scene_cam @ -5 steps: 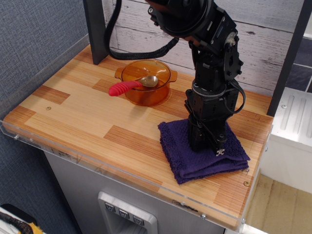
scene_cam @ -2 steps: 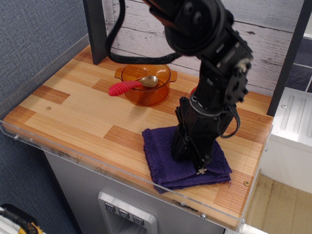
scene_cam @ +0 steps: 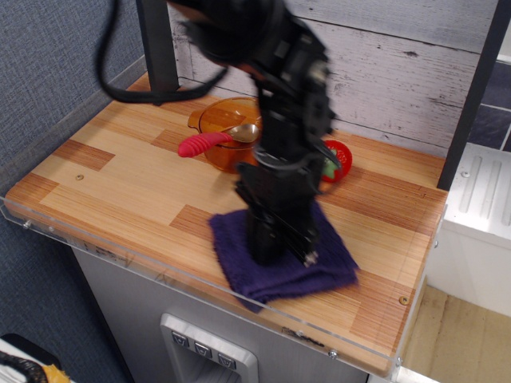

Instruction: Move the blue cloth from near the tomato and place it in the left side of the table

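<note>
The blue cloth [scene_cam: 319, 263], a folded dark navy towel, lies on the wooden table [scene_cam: 120, 175] at the front, right of centre, one corner at the front rim. My black gripper [scene_cam: 281, 254] points straight down and presses onto the middle of the cloth; its fingertips sink into the fabric, so I cannot see whether the jaws are shut on it. The red tomato [scene_cam: 338, 156] with its green cap sits behind the arm, partly hidden, a little behind the cloth.
An orange transparent pot [scene_cam: 231, 128] stands at the back centre with a red-handled spoon [scene_cam: 204, 144] resting in it. A dark post [scene_cam: 157, 48] rises at the back left. A clear plastic rim [scene_cam: 160, 275] runs along the table's front edge.
The gripper and the cloth under it have slid left along the front of the table. The tomato, hidden behind the arm before, now shows.
</note>
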Controlling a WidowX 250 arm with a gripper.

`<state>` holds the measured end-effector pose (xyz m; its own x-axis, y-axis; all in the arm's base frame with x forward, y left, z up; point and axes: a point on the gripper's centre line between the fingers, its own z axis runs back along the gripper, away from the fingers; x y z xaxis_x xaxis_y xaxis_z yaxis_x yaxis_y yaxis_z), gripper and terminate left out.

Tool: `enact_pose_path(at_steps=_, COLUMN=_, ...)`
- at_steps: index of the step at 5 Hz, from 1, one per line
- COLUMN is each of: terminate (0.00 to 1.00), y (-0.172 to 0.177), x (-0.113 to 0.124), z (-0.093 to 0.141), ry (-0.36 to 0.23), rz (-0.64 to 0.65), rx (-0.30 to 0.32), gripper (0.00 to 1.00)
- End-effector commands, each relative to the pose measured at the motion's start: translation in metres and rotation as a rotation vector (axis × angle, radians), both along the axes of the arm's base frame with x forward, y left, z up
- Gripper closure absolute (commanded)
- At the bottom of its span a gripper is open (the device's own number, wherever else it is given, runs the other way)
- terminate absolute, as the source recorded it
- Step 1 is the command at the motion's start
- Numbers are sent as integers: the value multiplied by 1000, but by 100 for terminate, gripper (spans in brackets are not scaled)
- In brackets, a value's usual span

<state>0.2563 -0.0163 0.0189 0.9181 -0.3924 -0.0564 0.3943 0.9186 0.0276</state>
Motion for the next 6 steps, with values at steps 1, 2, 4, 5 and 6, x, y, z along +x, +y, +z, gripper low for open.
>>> enact_pose_path(at_steps=1, terminate=0, y=30, x=-2, z=9, ry=-50, rz=186, rx=3, gripper=100)
enact_pose_path(at_steps=2, terminate=0, y=47, x=-8, z=6, ry=-19, rz=160, rx=2, gripper=100)
enact_pose_path(at_steps=4, terminate=0, y=82, x=-27, z=9, ry=16, rz=323, rx=58, gripper=100)
enact_pose_path(at_steps=5, terminate=0, y=98, x=-32, z=9, ry=23, rz=366, rx=55, gripper=100)
enact_pose_path(at_steps=6, terminate=0, y=113, x=-33, z=11, ry=28, rz=368, rx=69, gripper=100)
